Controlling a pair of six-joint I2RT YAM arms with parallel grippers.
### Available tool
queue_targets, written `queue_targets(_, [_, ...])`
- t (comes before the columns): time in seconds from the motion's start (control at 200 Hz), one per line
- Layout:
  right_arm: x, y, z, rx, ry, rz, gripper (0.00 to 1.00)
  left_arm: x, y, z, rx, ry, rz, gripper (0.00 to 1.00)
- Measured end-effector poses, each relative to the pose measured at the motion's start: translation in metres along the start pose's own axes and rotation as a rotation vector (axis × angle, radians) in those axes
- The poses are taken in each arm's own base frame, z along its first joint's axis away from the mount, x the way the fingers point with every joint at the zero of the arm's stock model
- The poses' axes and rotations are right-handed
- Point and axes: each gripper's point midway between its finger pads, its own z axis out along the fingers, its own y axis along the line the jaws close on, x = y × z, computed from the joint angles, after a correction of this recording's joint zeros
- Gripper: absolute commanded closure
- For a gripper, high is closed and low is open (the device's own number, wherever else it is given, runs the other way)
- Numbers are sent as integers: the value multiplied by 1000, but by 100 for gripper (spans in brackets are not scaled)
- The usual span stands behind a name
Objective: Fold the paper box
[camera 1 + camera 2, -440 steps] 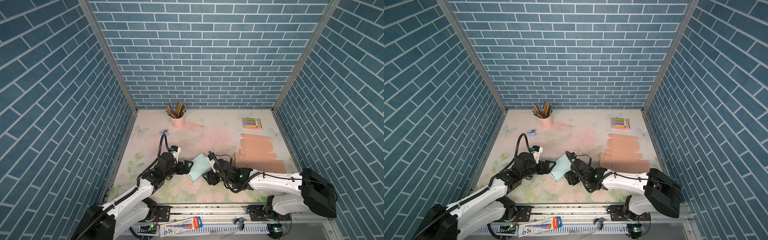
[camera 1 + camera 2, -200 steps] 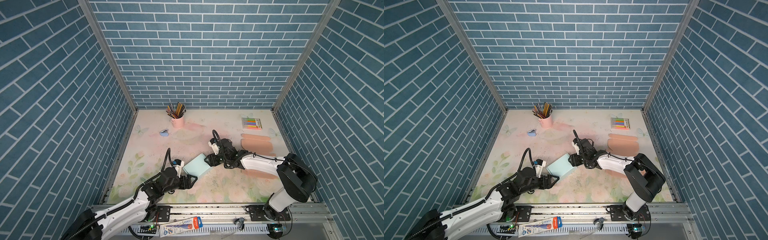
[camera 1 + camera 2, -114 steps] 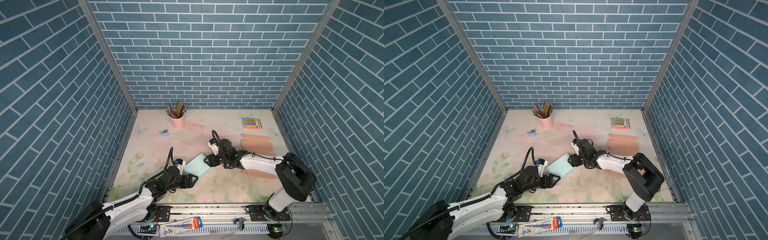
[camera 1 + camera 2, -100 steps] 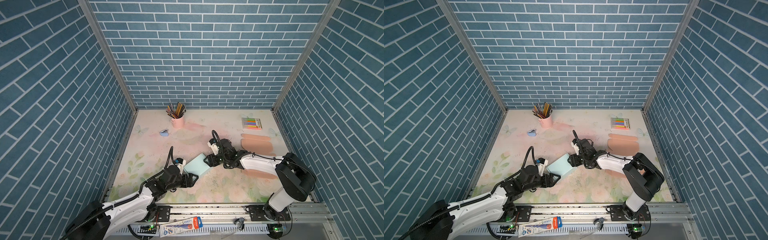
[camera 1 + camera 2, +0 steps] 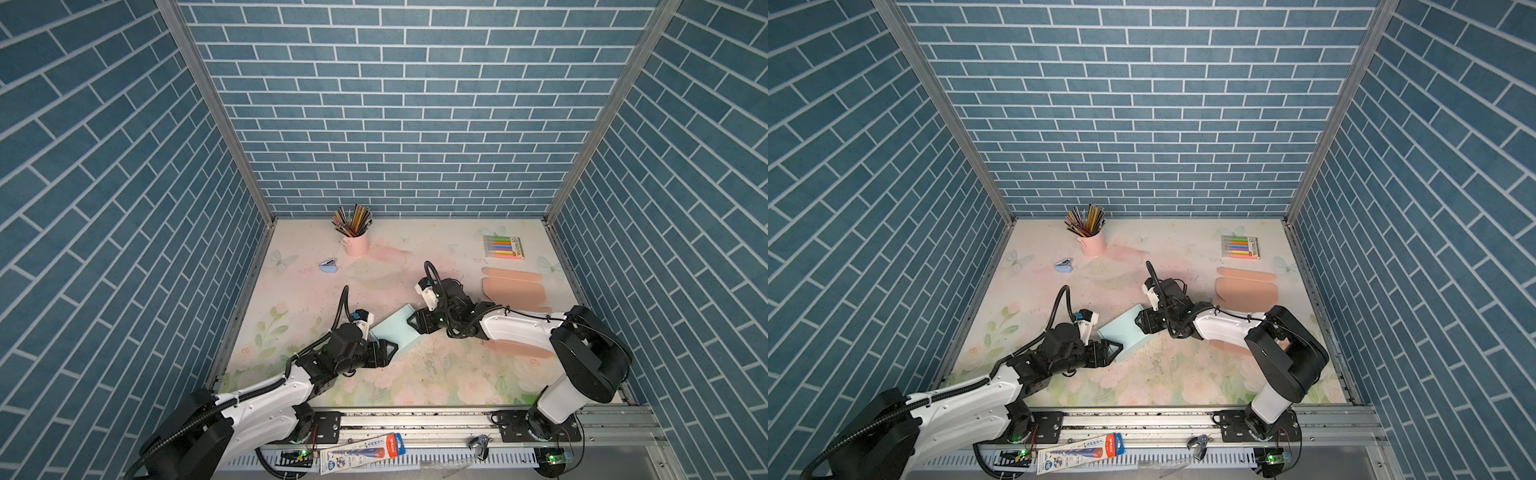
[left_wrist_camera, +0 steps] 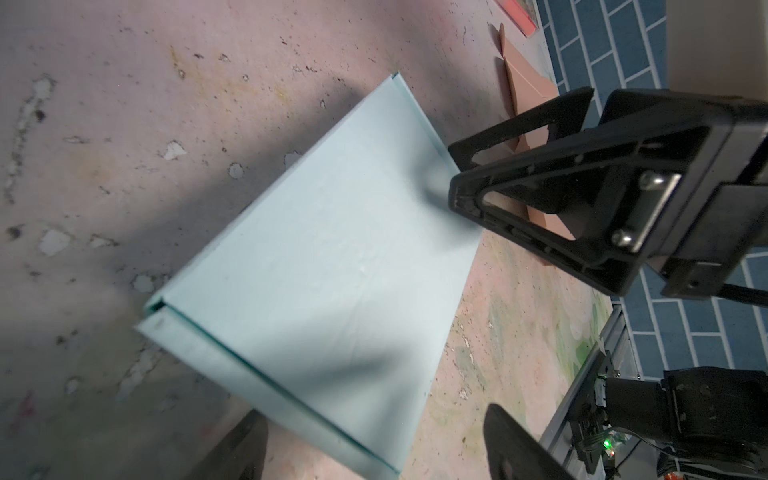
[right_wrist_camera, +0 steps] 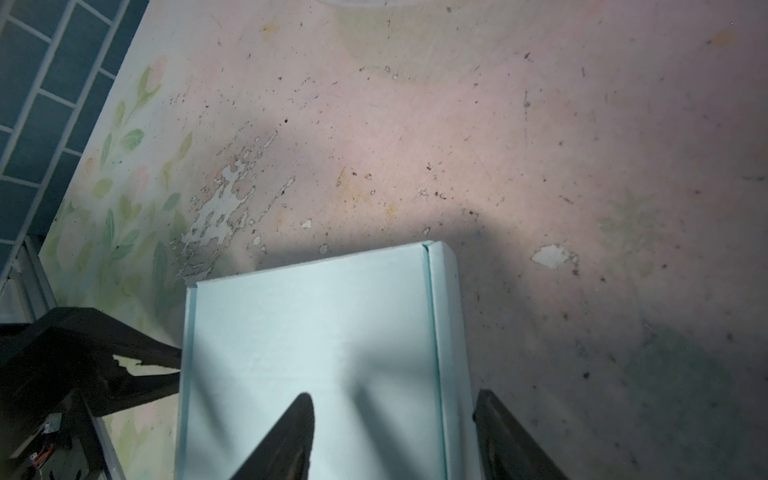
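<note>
Left fingers [image 6: 243, 451] and right fingers [image 7: 286, 440] apart, astride paper box [image 6: 332, 270] corners.

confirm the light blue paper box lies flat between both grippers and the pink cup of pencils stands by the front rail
No: both top views show the pink cup of pencils by the back wall. The rest holds.

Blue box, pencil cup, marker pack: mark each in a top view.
blue box [image 5: 395, 331], in a top view, middle of its top face.
pencil cup [image 5: 356, 246], in a top view, pink side wall.
marker pack [image 5: 503, 247], in a top view, middle of its face.
</note>
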Motion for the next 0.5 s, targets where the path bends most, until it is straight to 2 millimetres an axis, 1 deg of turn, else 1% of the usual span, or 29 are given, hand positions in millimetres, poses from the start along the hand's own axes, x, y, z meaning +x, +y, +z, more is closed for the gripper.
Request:
queue_targets(0.28, [0,0,0,1,0,0,37,-13,2,3,-7,-18,7,19])
queue_targets(0.5, [6,-4,6,10,21,6,37,-26,6,7,-23,-27,11,20])
